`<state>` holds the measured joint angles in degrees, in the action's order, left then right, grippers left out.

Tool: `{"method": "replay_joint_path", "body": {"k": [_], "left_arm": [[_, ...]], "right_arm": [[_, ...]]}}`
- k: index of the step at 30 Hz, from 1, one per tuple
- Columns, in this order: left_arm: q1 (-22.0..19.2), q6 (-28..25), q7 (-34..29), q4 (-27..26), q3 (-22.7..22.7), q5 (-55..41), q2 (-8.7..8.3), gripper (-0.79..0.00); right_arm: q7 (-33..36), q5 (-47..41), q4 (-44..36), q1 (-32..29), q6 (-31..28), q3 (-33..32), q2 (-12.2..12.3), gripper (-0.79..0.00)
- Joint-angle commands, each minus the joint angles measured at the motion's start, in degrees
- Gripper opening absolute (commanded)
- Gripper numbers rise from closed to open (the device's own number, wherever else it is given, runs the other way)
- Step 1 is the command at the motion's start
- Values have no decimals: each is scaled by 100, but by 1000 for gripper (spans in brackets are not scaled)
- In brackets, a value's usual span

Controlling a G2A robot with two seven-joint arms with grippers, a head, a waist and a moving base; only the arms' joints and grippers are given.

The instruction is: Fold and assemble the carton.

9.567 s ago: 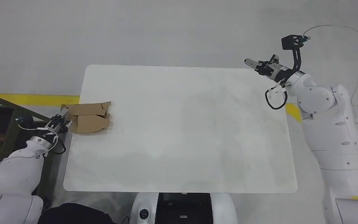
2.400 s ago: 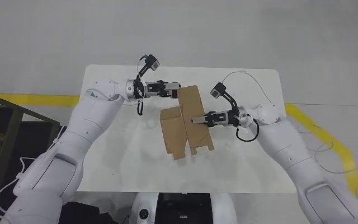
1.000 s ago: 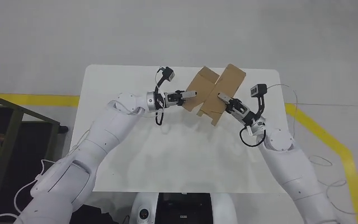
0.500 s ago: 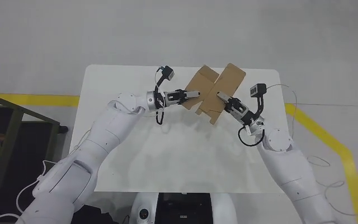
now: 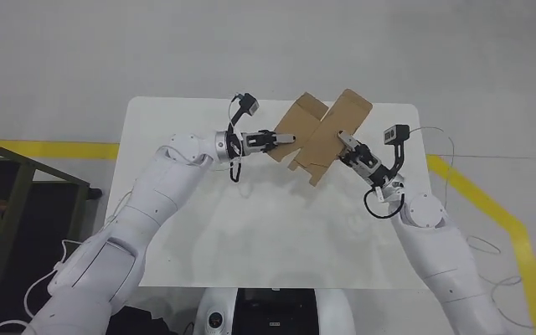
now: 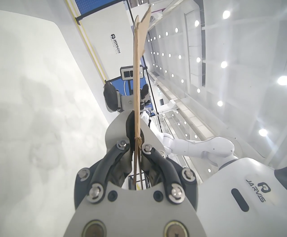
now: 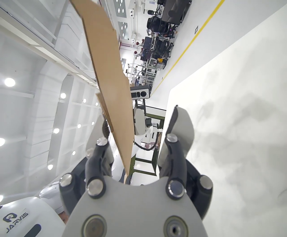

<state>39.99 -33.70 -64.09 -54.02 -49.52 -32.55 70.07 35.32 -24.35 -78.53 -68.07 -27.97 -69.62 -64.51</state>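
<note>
clamping an edge of the flat carton (image 6: 137,49) tight, the left gripper (image 6: 135,132) holds it raised above the table (image 5: 251,234); the right gripper (image 7: 142,125) is spread, the opposite edge between its fingers (image 7: 179,130); likely the opening step: next, close and pull the panels apart

A white table (image 5: 251,243) with rounded corners, its top faintly smudged grey, stands on a pale grey floor (image 5: 167,42). A yellow floor line (image 5: 50,149) meets the table's left edge and comes out again beyond the right edge, bending toward the near side. Off the table's left edge stands a dark green metal frame (image 5: 17,193). Farther off in the room are rows of round ceiling lights (image 6: 224,64), a white partition panel (image 6: 101,38) — and desks with monitors and black office chairs (image 7: 160,21).
</note>
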Motion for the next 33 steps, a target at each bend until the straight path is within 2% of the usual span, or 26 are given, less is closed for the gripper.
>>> {"method": "replay_joint_path", "body": {"k": [1, 3, 7, 13, 20, 24, 33], "left_arm": [[-92, 5, -316, 74, -51, 60, -27, -785], [-197, -20, -630, 125, -94, 171, -59, -785], [-363, 257, -907, 32, -97, 569, -163, -785], [-475, 671, -1324, -349, 29, 913, -403, -785], [-514, 1250, -1904, -699, 226, 482, -738, -785], [-534, 1494, -2148, -924, 378, 267, -897, -785], [-614, 1492, -2146, -1313, 913, 108, -1145, -785]], "right_arm": [[175, 41, 15, -16, -53, -150, 34, 0], [331, 51, 54, -58, -86, -342, 77, 0], [817, -194, 104, -152, -110, -589, 136, 0], [2532, -428, 313, 110, 76, -680, 234, 0], [4231, -418, 829, 640, 206, -545, 305, 0], [4547, -143, 1023, 926, 447, -367, 342, 0], [4618, -400, 985, 1207, 518, 109, 379, 0]]}}
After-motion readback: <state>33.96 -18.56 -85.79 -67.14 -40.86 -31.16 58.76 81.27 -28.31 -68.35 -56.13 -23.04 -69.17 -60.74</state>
